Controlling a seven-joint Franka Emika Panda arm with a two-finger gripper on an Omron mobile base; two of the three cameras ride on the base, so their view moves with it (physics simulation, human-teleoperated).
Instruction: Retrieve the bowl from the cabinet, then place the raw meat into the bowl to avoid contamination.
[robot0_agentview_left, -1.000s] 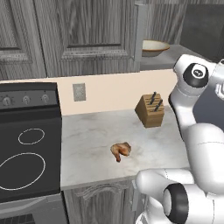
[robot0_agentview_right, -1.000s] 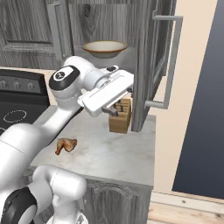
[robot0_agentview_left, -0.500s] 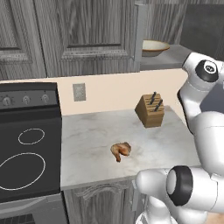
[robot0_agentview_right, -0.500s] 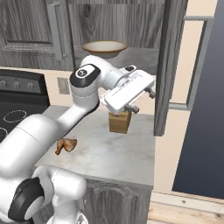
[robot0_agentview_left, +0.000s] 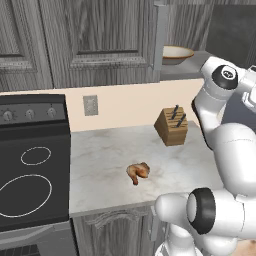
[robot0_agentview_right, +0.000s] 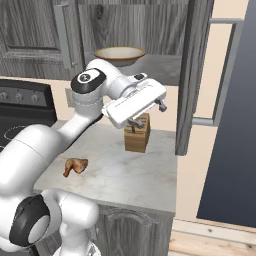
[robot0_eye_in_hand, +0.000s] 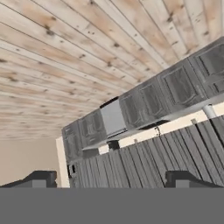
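Bowl (robot0_agentview_right: 119, 54) sits on the shelf inside the cabinet (robot0_agentview_right: 197, 75), whose door I see open, so it is reachable. My hand (robot0_agentview_right: 148, 111) hangs empty, fingers spread, below it. Raw meat (robot0_agentview_left: 138, 171) waits on the bench (robot0_agentview_left: 110, 150).

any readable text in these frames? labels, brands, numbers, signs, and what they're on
None readable.
Stove: burner rings and knobs, with no letters or numbers that can be made out.
Wall outlet: plain plate, no marking.
Knife block, bowl, cabinet door, raw meat: no labels or brands.
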